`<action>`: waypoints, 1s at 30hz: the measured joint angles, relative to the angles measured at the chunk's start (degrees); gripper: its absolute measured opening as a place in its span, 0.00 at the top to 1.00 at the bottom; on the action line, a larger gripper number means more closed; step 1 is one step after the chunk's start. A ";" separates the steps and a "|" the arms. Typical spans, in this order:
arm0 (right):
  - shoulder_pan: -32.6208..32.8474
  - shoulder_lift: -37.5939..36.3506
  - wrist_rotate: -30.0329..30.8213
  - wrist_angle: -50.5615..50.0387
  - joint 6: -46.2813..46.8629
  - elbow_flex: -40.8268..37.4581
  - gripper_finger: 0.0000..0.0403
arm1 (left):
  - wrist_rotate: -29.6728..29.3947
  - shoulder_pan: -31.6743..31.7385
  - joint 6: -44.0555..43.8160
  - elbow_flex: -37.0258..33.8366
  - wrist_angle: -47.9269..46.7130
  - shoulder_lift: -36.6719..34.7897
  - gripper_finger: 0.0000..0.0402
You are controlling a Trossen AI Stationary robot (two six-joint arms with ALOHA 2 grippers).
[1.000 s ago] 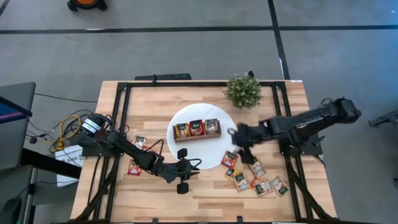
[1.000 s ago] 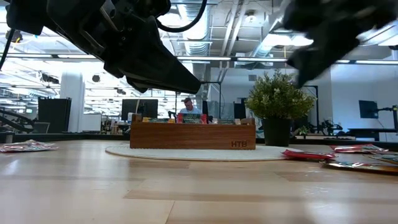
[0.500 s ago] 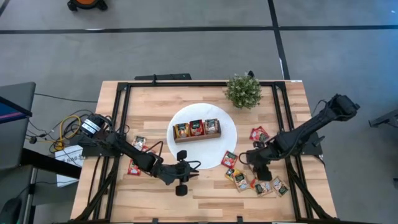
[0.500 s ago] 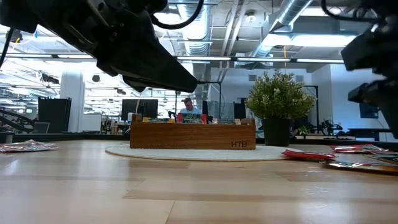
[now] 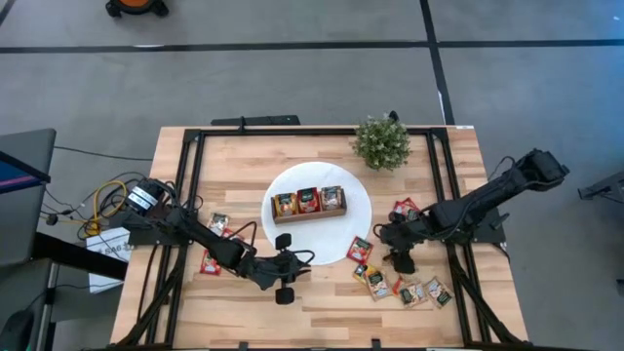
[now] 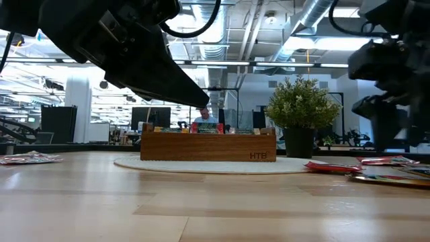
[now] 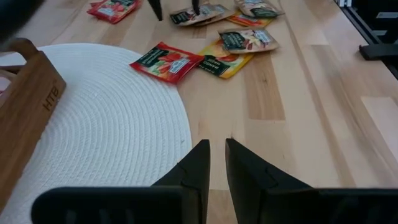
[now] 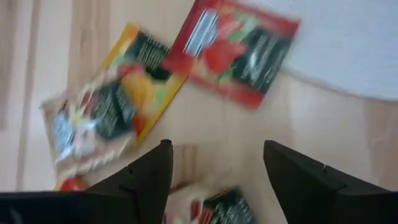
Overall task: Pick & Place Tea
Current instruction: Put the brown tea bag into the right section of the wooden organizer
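Left gripper [image 5: 287, 276], lower centre of the high view, hangs just off the disc [image 5: 292, 185] edge; its fingers [image 7: 198, 163] stand nearly together, holding nothing. Right gripper [image 5: 401, 258], lower right, hangs over the loose tea [image 5: 402, 283], fingers [image 8: 152, 174] wide apart, nothing between them. 1 red sachet [image 5: 360, 250] lies half on the disc rim. 3 more sachets [image 5: 216, 242] lie at left. Farther up, the box [image 5: 309, 205] sits on the disc with tea in all 3 compartments. Plant [image 5: 381, 142] stands at upper right.
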 joint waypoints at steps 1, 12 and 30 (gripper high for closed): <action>-0.20 0.00 -1.72 -0.94 -0.25 0.00 0.41 | -0.07 0.00 0.00 0.00 -0.01 0.00 0.90; -2.01 0.55 -4.81 -9.10 -1.75 -0.02 0.46 | 0.11 -0.01 -1.21 0.00 -0.33 0.02 0.90; -2.00 0.81 -3.93 -6.89 -2.18 -2.64 0.70 | 0.63 -0.01 -1.44 0.00 -0.42 0.02 0.90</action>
